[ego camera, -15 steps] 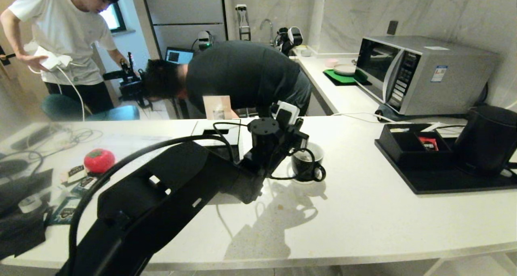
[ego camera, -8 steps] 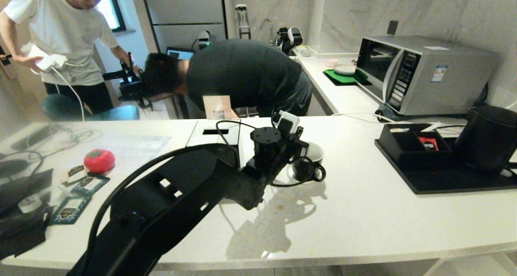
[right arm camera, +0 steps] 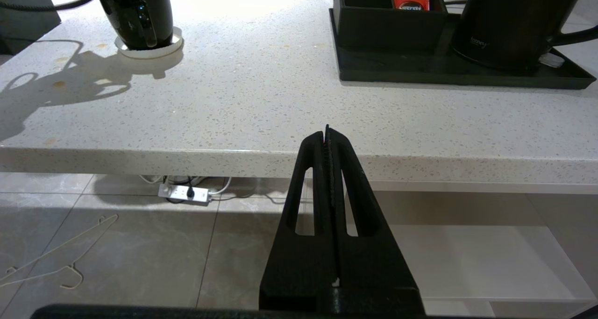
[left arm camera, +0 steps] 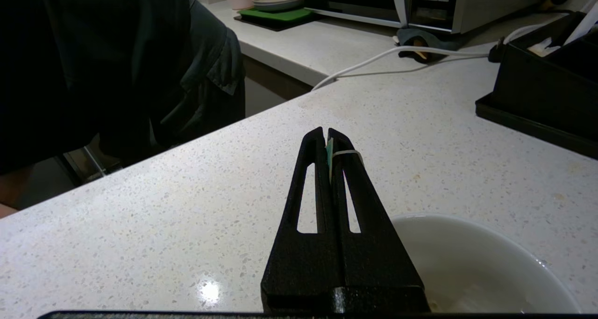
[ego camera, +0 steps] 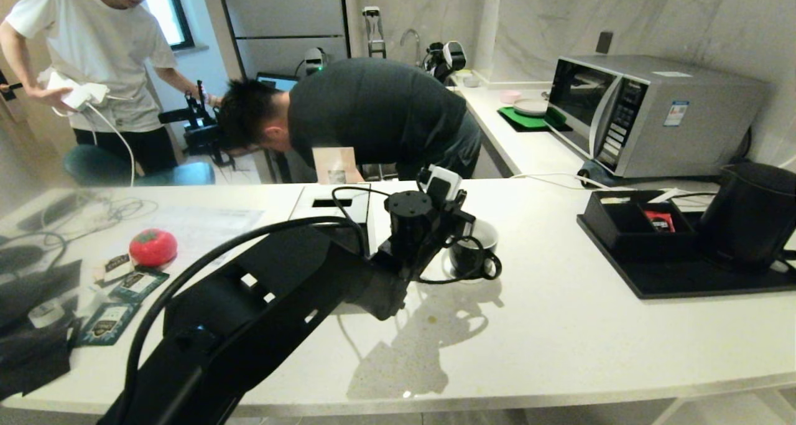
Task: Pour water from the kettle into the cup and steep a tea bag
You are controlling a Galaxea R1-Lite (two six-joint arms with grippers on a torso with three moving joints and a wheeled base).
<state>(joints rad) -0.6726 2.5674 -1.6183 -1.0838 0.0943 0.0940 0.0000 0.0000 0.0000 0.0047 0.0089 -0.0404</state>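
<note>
The black cup (ego camera: 476,251) with a white inside (left arm camera: 472,263) stands on its small white saucer (right arm camera: 150,50) mid-counter. My left gripper (left arm camera: 327,131) hovers beside the cup's rim, shut on a tea bag's green tag (left arm camera: 330,152). Its white string (left arm camera: 348,152) loops over one finger, and the bag itself is hidden. The matte black kettle (ego camera: 752,216) stands on a black tray (ego camera: 684,282) at the far right, away from both grippers. My right gripper (right arm camera: 327,133) is shut and holds nothing, parked low in front of the counter edge.
A black organiser box (ego camera: 622,226) with a red sachet shares the tray. A microwave (ego camera: 647,111) stands behind it. A white slotted box (ego camera: 329,204), a red tomato-shaped thing (ego camera: 153,246) and tea sachets (ego camera: 118,300) lie to the left. Two people are beyond the counter.
My left gripper has stayed at the cup with the tag in it. The person in the dark shirt has lifted their head a little.
</note>
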